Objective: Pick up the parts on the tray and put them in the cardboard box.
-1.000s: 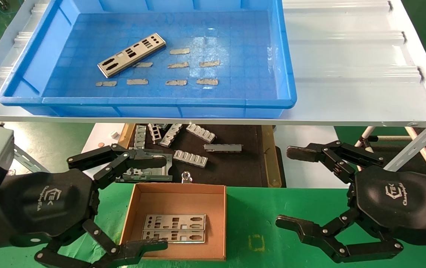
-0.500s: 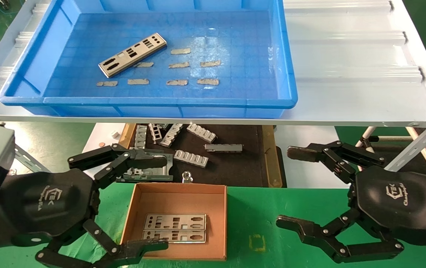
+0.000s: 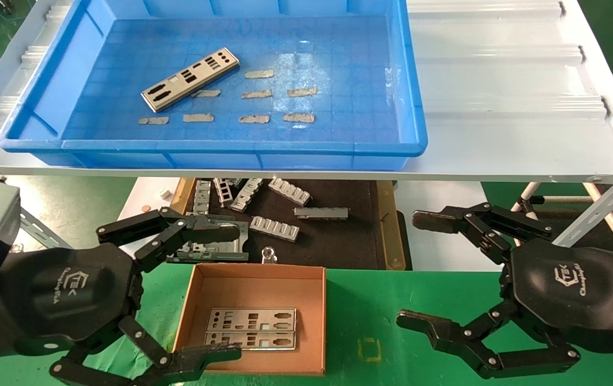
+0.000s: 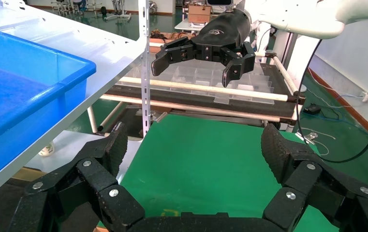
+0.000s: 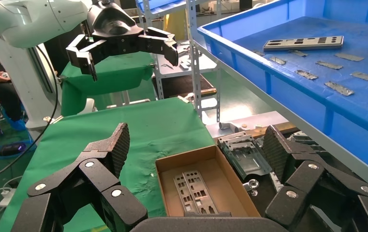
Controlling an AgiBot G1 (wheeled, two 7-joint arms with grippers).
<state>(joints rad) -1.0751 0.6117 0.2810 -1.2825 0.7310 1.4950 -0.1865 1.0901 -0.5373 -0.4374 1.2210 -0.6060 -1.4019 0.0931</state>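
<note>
The left end effector (image 3: 221, 292) is hovering high over the green tabletop (image 3: 392, 321) at the left side of the cardboard box (image 3: 255, 279), with its fingers spread wide apart and nothing between them; one fingertip (image 3: 215, 354) is lying over the box's near left corner, the other is reaching across above the box's far left corner. The right end effector (image 3: 419, 271) is hanging over the right part of the tabletop, well apart from the box, its fingers likewise standing wide apart and gripping nothing. In the right wrist view the left end effector (image 5: 124, 48) is showing farther off, and in the left wrist view the right end effector (image 4: 198, 60) is showing the same way.

Two parts are lying flat in the cardboard box (image 5: 240, 183), side by side and touching along their long edges near the box's near wall: the farther plate (image 3: 251, 319) and the nearer plate (image 3: 250, 340). One more part (image 3: 190, 79) is lying tilted in the left far area of the blue tray (image 3: 231, 147), which is sitting on a white shelf (image 3: 505, 107) above and behind the tabletop. Small grey tape scraps (image 3: 255, 95) are lying in rows on the tray floor just beside that plate. Below the shelf, ribbed grey metal brackets (image 3: 274, 228) are lying scattered on a dark mat (image 3: 338, 241) with wooden edges, beyond the far edge of the tabletop.
</note>
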